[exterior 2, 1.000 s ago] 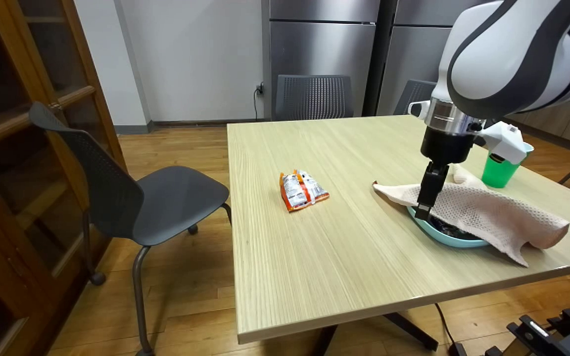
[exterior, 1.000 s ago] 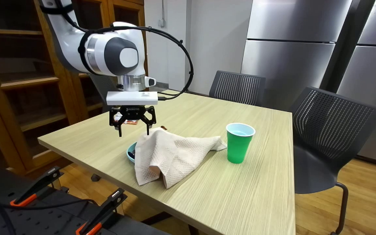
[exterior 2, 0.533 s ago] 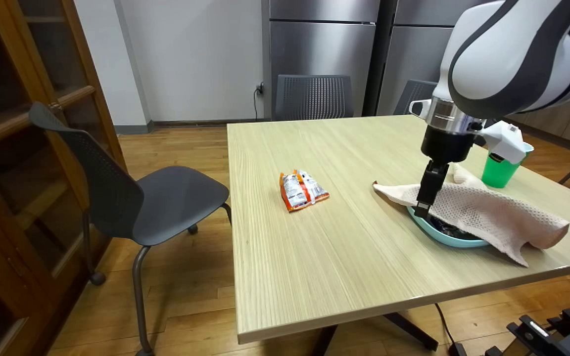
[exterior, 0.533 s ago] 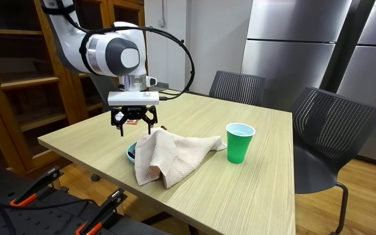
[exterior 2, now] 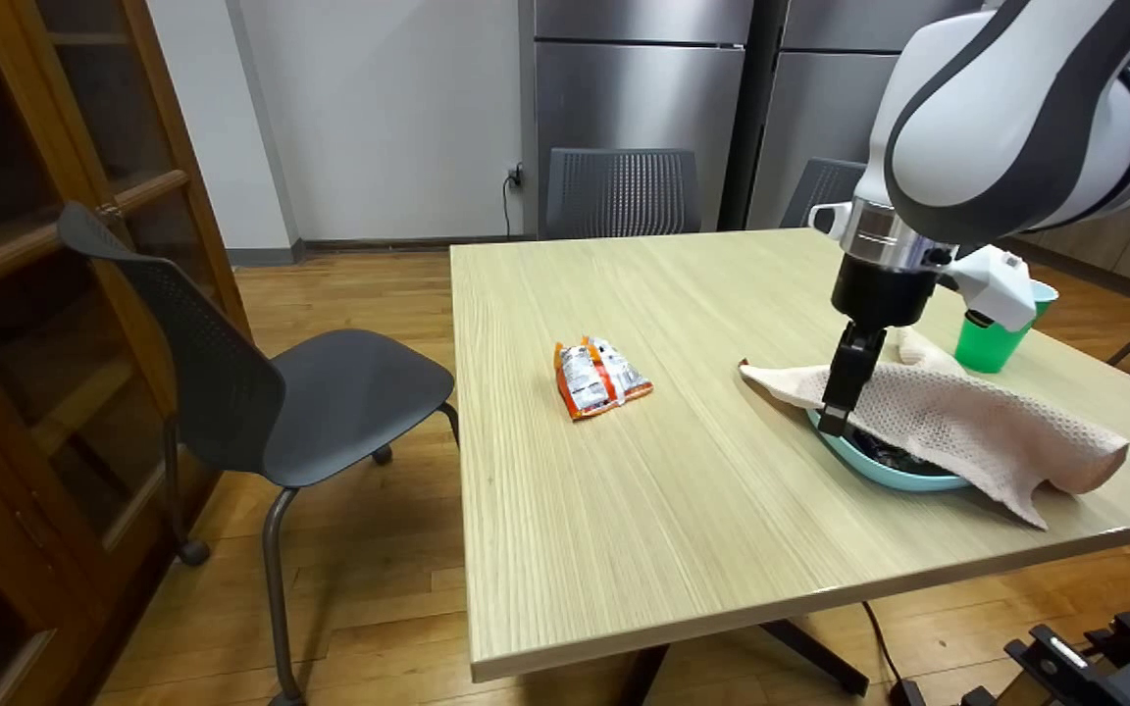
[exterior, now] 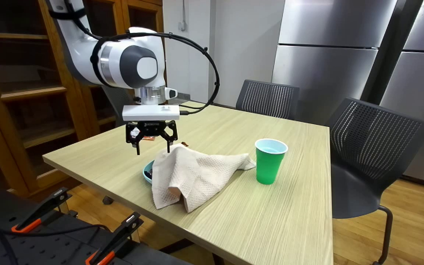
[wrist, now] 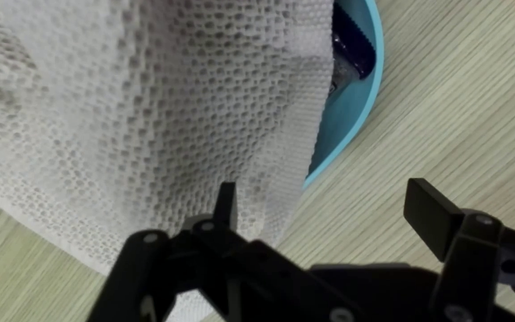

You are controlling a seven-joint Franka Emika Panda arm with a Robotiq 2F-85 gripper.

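Two fingers [wrist: 432, 219] parted wide, the empty gripper [exterior: 153, 151] hangs over a cloth [wrist: 217, 112] that should prove light and limp, best pinched at the hem [wrist: 301, 120] beneath.

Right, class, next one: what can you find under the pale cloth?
A light-blue bowl sits partly under the cloth, with a dark blue item inside near the rim. The cloth hides the rest of the bowl and anything else beneath.

the cloth [wrist: 221, 94] looks rough and dimpled, the bowl [wrist: 346, 109] smooth plastic.
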